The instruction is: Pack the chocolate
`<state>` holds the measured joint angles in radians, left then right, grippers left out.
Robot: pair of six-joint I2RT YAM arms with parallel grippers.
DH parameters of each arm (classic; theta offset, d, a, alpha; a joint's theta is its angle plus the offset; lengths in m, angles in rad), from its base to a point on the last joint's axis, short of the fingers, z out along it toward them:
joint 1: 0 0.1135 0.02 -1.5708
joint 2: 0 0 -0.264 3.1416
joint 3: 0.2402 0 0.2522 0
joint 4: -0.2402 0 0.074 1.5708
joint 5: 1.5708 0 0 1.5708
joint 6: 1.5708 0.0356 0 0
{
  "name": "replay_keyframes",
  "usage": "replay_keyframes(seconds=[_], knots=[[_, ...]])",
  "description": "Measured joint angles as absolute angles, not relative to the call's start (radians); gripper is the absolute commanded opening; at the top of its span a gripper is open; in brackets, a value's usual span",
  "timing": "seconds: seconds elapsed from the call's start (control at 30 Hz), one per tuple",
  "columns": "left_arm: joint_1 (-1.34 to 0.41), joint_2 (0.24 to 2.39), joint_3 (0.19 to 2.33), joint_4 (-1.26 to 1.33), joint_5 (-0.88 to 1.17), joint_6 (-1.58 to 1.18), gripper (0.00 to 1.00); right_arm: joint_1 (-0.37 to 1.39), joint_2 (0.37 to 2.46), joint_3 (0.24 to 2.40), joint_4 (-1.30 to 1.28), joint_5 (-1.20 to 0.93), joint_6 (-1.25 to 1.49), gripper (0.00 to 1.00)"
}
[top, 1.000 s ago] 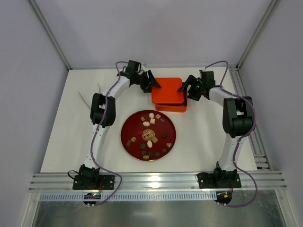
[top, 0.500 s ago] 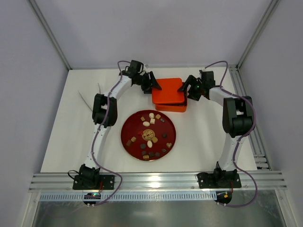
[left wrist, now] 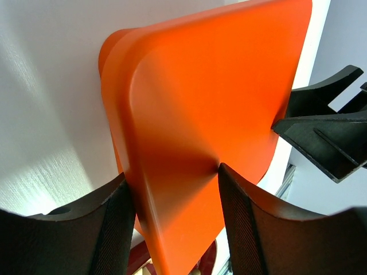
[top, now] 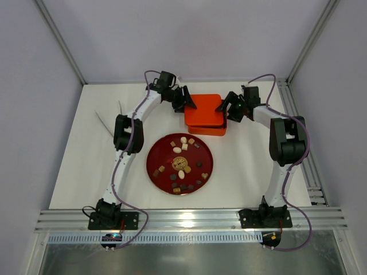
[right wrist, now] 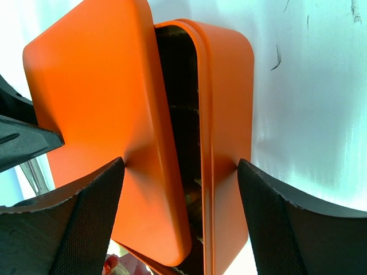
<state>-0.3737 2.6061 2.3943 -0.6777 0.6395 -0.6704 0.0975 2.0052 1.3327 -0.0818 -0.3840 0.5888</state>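
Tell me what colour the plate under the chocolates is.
Dark red plate, clearest from the top camera.

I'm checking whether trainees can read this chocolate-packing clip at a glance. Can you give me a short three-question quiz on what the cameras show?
1. Short answer: where does the chocolate lie?
2. True or false: the orange lid sits fully closed on the box.
3. Multiple choice: what is between the fingers of the left gripper? A) a chocolate B) the lid C) nothing

Key
1. On the dark-red plate, in front of the box.
2. False. The right wrist view shows a gap with the dark inside visible.
3. B
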Motion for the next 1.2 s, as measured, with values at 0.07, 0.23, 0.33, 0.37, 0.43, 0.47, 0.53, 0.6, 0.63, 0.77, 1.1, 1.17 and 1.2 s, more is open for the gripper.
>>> replay_keyframes(seconds=[0.07, 0.23, 0.33, 0.37, 0.43, 0.47, 0.53, 0.6, 0.63, 0.77, 1.1, 1.17, 1.2], knots=[[-0.374, 2.61, 2.403, -0.684, 0.64, -0.668, 0.56, 0.097, 2.005, 1.333, -0.081, -0.384, 0.589, 0.79], [-0.377, 2.622, 2.411, -0.694, 0.64, -0.656, 0.57, 0.098, 2.005, 1.333, -0.074, -0.383, 0.588, 0.82], [-0.378, 2.623, 2.412, -0.699, 0.64, -0.648, 0.57, 0.099, 2.005, 1.333, -0.071, -0.384, 0.587, 0.83], [-0.379, 2.623, 2.413, -0.701, 0.64, -0.645, 0.58, 0.1, 2.005, 1.333, -0.07, -0.384, 0.586, 0.84], [-0.379, 2.623, 2.414, -0.706, 0.64, -0.638, 0.59, 0.101, 2.005, 1.333, -0.068, -0.384, 0.584, 0.85], [-0.38, 2.623, 2.414, -0.709, 0.64, -0.633, 0.59, 0.102, 2.005, 1.332, -0.066, -0.384, 0.583, 0.86], [-0.381, 2.623, 2.414, -0.717, 0.64, -0.619, 0.6, 0.104, 2.005, 1.332, -0.06, -0.385, 0.58, 0.86], [-0.382, 2.623, 2.414, -0.72, 0.641, -0.606, 0.61, 0.104, 2.005, 1.332, -0.054, -0.387, 0.58, 0.87], [-0.383, 2.623, 2.414, -0.721, 0.643, -0.597, 0.61, 0.104, 2.005, 1.332, -0.052, -0.388, 0.579, 0.87], [-0.384, 2.622, 2.414, -0.73, 0.649, -0.573, 0.61, 0.104, 2.005, 1.332, -0.046, -0.389, 0.577, 0.88], [-0.393, 2.614, 2.416, -0.762, 0.644, -0.518, 0.64, 0.106, 2.019, 1.347, -0.044, -0.404, 0.556, 0.88], [-0.395, 2.611, 2.416, -0.773, 0.639, -0.508, 0.64, 0.109, 2.024, 1.353, -0.045, -0.404, 0.548, 0.88], [-0.397, 2.609, 2.417, -0.781, 0.636, -0.502, 0.64, 0.11, 2.025, 1.356, -0.045, -0.404, 0.544, 0.88]])
